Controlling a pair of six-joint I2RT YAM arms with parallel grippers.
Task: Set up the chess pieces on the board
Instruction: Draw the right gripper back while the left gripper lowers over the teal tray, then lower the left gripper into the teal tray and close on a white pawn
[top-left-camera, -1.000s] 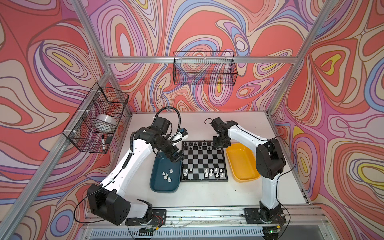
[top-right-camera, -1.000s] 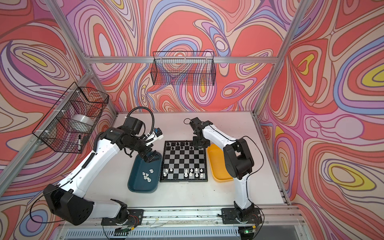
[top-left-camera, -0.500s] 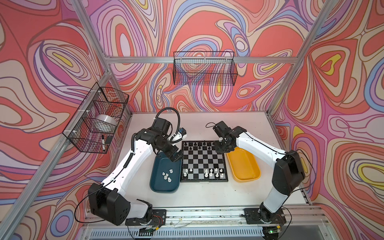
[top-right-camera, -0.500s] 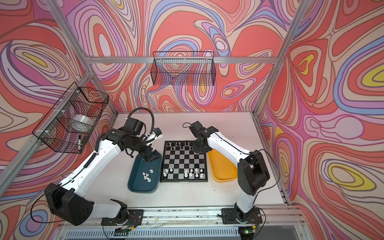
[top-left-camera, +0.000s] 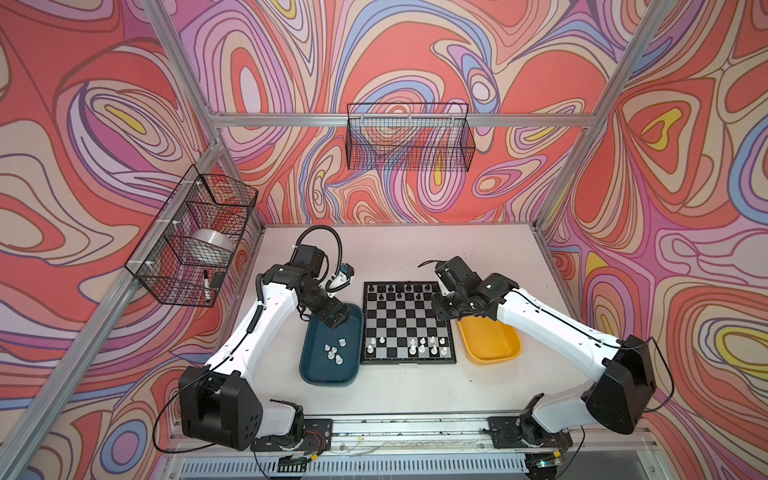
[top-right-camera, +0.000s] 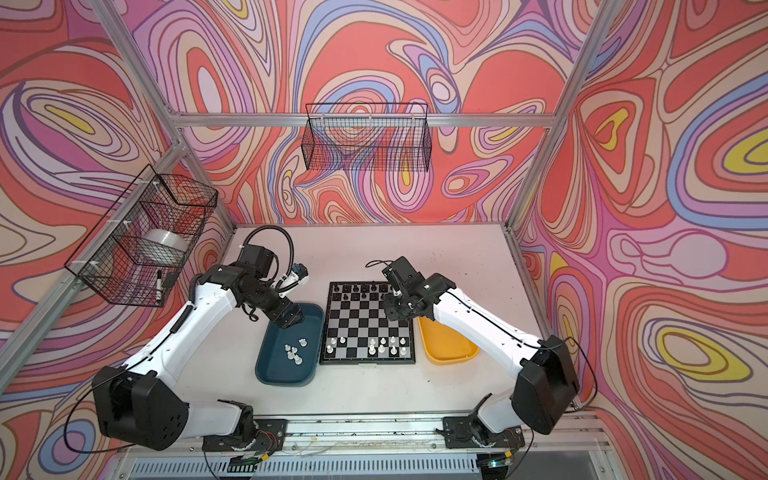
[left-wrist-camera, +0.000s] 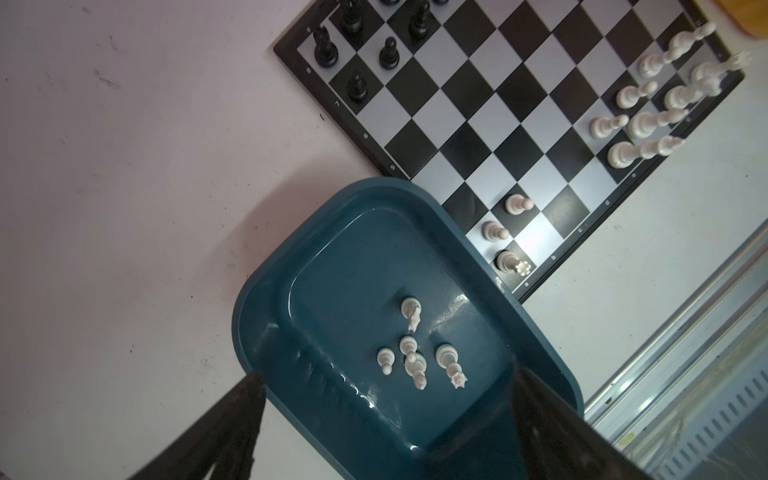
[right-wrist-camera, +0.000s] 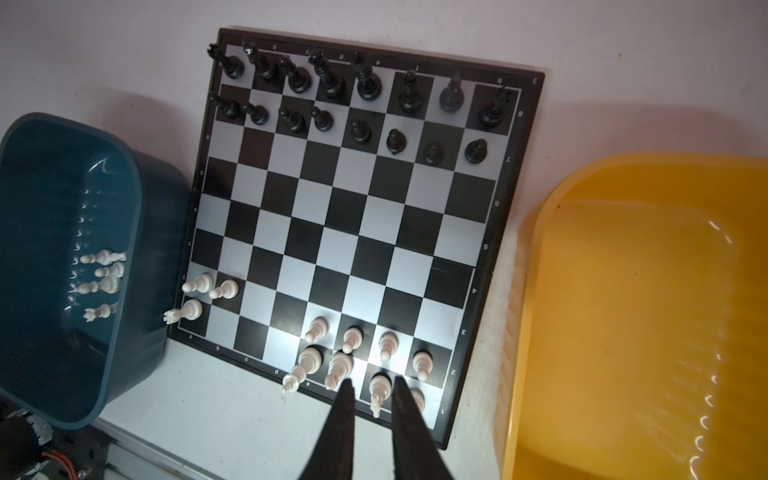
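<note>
The board (top-left-camera: 405, 320) (top-right-camera: 365, 322) lies mid-table. Black chess pieces (top-left-camera: 399, 289) (right-wrist-camera: 353, 99) fill its two far rows. White ones (top-left-camera: 424, 347) (right-wrist-camera: 353, 353) stand in part of the two near rows. Several white pieces (top-left-camera: 332, 353) (left-wrist-camera: 415, 357) lie in the teal tray (top-left-camera: 309, 374) left of the board. My left gripper (top-left-camera: 336, 322) (left-wrist-camera: 385, 374) hangs open over that tray's far end, empty. My right gripper (top-left-camera: 442, 309) (right-wrist-camera: 372, 380) hovers high over the board's right edge. Only a narrow gap parts its jaws, and nothing is held.
An empty yellow tray (top-left-camera: 490, 345) (right-wrist-camera: 644, 311) sits right of the board. Wire baskets hang on the back wall (top-left-camera: 409, 141) and the left wall (top-left-camera: 195, 237), the left one holding a tape roll and a marker. A metal rail (top-left-camera: 415, 428) runs along the front.
My right arm has drawn back from the far black rows toward the board's right edge, and its jaws have narrowed. The left gripper has stayed over the teal tray, shifting only slightly.
</note>
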